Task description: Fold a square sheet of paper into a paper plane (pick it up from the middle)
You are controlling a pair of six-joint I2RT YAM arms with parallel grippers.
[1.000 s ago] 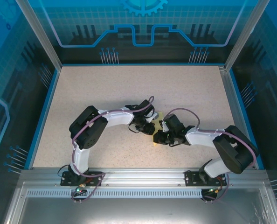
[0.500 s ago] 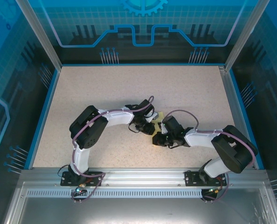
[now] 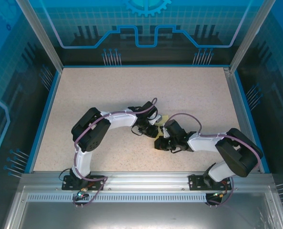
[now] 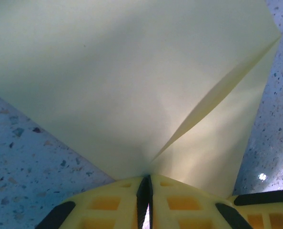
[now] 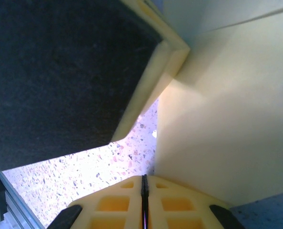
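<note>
Enclosure: blue-patterned translucent walls (image 3: 36, 43) stand round the table at 9, 12 and 3 o'clock.
Table: the speckled beige rectangular tabletop (image 3: 108, 90) carries both arms along its 6 o'clock edge.
Left arm: the black-and-white jointed left arm (image 3: 91, 131) rises from its base at 7 o'clock and bends in toward the table's centre.
Right arm: the black-and-white jointed right arm (image 3: 237, 155) rises from its base at 5 o'clock and reaches toward 9 o'clock, its wrist meeting the other arm's wrist just below centre.
Paper: the thin pale yellow paper sheet (image 3: 162, 118) sits between the two wrists, slightly toward 6 o'clock of the table's centre. In the top view, slivers of it peek out at 12 o'clock of the grippers. The left wrist view shows it (image 4: 132, 86) spreading upward with one sharp diagonal crease running toward 2 o'clock. In the right wrist view it (image 5: 227, 119) covers the 3 o'clock half.
Left gripper: the yellow-fingered left gripper (image 4: 146, 183) has its jaws pressed together, pinching the sheet's lower corner. From above it (image 3: 148, 129) lies at 9 o'clock of the paper.
Right gripper: the yellow-fingered right gripper (image 5: 144, 183) is likewise clamped tight on the sheet's edge. From above it (image 3: 161, 142) lies at 6 o'clock of the paper.
</note>
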